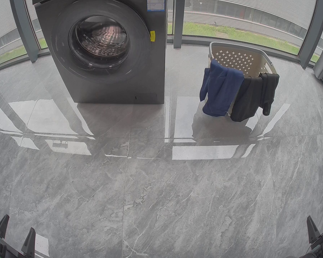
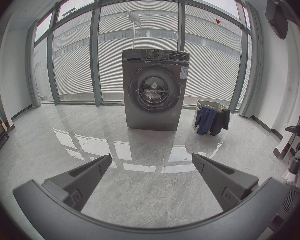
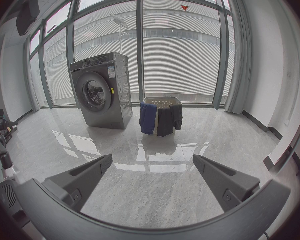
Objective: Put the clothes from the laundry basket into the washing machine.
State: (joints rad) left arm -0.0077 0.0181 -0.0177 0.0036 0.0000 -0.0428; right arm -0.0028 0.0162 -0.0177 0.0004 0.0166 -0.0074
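Evidently pre-grasp | left gripper (image 2: pixel 151 157) and right gripper (image 3: pixel 152 157) wide open, empty, far from load | blue garment (image 1: pixel 220 88), black garment (image 1: pixel 250 97) draped over laundry basket (image 1: pixel 240 47) rim, likely for easy pinching | washing machine (image 1: pixel 100 43) beside

Glossy marble-look floor (image 1: pixel 161 197), satin metal washing machine (image 1: pixel 147 72), matt plastic laundry basket (image 1: pixel 240 60) (soft cloth clothes (image 1: pixel 220 90))

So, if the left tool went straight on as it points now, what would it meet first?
Likely the washer, dead ahead of the open left tool; bare floor lies between, though depth is unclear.
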